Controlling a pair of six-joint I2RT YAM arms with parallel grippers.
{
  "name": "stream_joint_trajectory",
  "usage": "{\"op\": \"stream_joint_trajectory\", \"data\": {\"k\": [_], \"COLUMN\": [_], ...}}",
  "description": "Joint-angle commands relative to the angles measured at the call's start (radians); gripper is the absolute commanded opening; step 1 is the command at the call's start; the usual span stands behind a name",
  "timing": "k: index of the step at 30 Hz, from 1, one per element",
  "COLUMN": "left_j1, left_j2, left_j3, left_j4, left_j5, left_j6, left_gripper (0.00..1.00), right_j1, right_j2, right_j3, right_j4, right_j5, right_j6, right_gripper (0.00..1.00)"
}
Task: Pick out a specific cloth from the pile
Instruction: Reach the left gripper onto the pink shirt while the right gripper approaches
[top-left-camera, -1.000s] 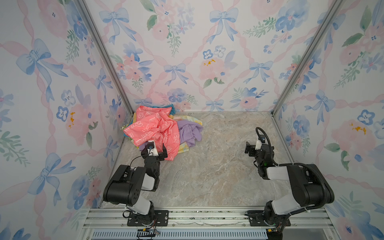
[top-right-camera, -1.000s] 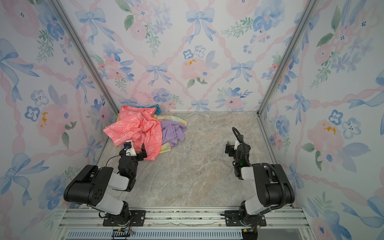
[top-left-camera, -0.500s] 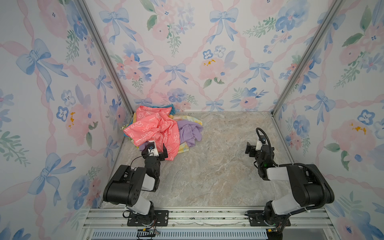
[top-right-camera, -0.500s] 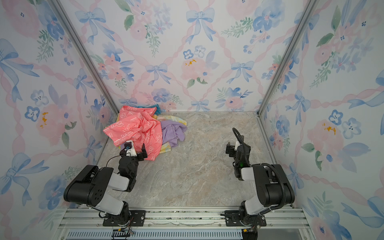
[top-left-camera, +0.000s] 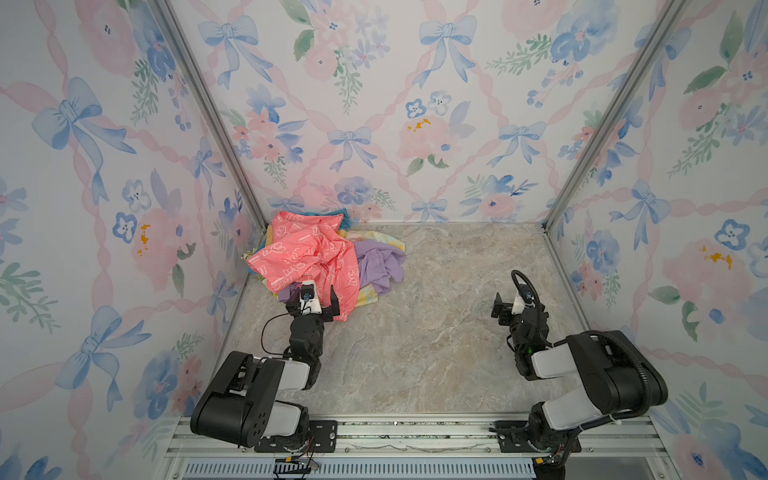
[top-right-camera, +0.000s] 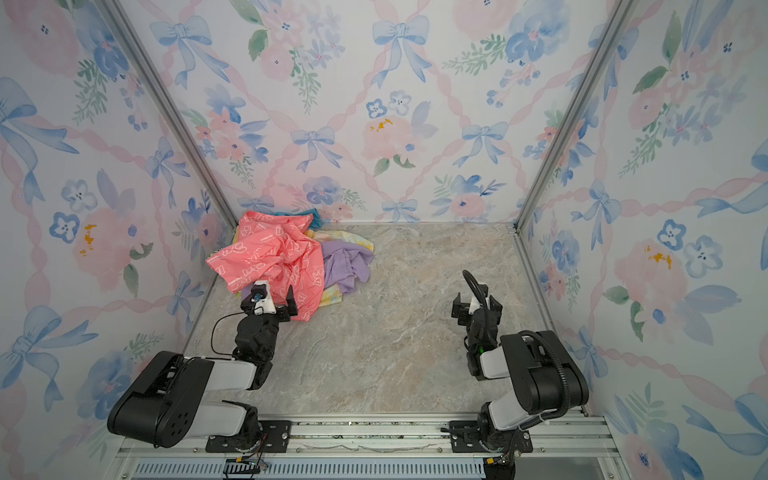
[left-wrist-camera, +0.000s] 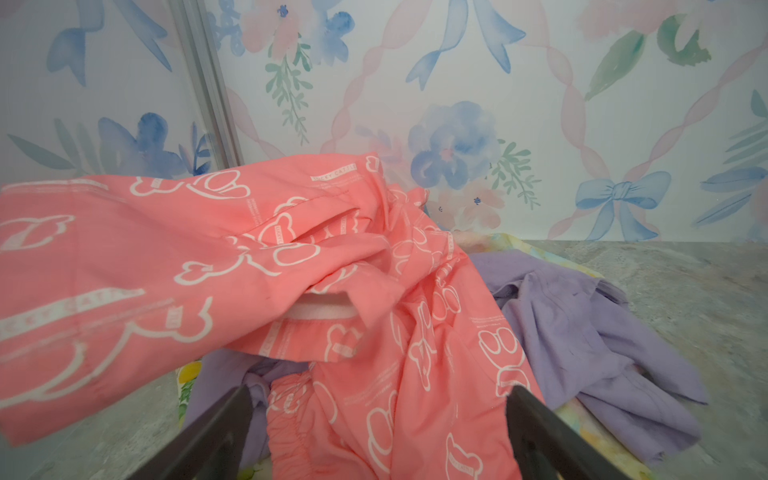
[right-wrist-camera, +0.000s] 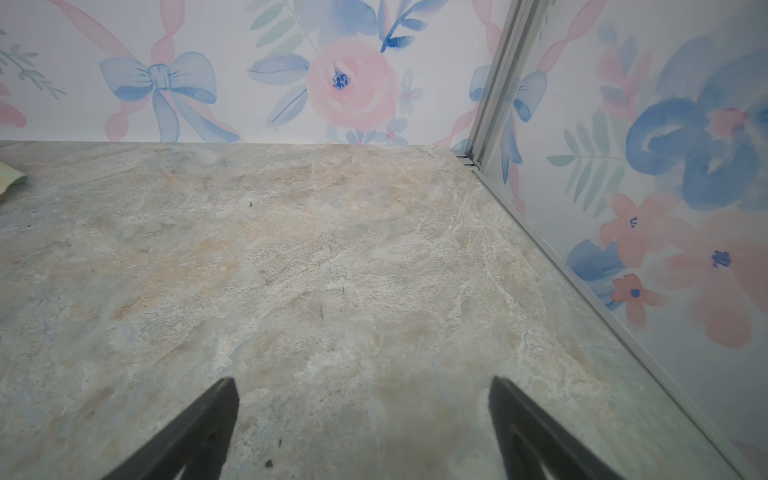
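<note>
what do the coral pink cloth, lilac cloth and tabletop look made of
Coral-pink cloth: thin matte woven fabric, perhaps cotton; sharp creases, stitched hem, printed white outlines.
Lilac cloth: softer, limp fabric, possibly jersey; rounded folds, no sheen.
Tabletop: stone-look surface, possibly laminate; grey-beige veining, flat and smooth.

Left end effector (top-left-camera: 312, 297), jaws spread, at the edge of the pile (top-left-camera: 309, 253) — the cloth (top-left-camera: 383, 238) peeks out beneath.

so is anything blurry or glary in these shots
Left wrist view: the near fold of the coral-pink cloth and the left gripper look soft. Right wrist view: right gripper blurred, table farther off sharp. Both top views: even light, no glare, faint shadows.
</note>
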Motion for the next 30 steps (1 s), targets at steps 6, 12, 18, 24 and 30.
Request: {"op": "stream_joint_trajectory", "data": {"k": [6,12,18,24,30], "left_j1": [-0.156,-0.206,-0.215,-0.21,-0.196], "left_j2": [-0.093,-0.156,-0.191,-0.167,-0.137], "left_j3": [0.054,0.15,0.272,0.378,0.442], "left_j4": [-0.121,-0.265,-0.449,-0.594,-0.694], "left_j5": [-0.14,-0.181,-0.178,-0.179,-0.148], "left_j6": [0.126,0.115,0.017,-0.048,-0.112], "left_gripper": [0.98,0.98,0.98,0.98,0.98], "right_j1": [0.042,0.049,0.126,0.237,0.389], "right_j2": [-0.123,-0.311,-0.439,-0.5,-0.376], "right_j3": [-0.031,0.071,0.197,0.351,0.569], "right_j4": [0.043,-0.375,-0.662,-0.898,-1.043], "right_j5": [0.171,0.204,0.279,0.32,0.368], "right_j6": [-0.02,0.037,0.062,0.148,0.251], "right_gripper": [0.97,0.97,0.97,0.97,0.97]}}
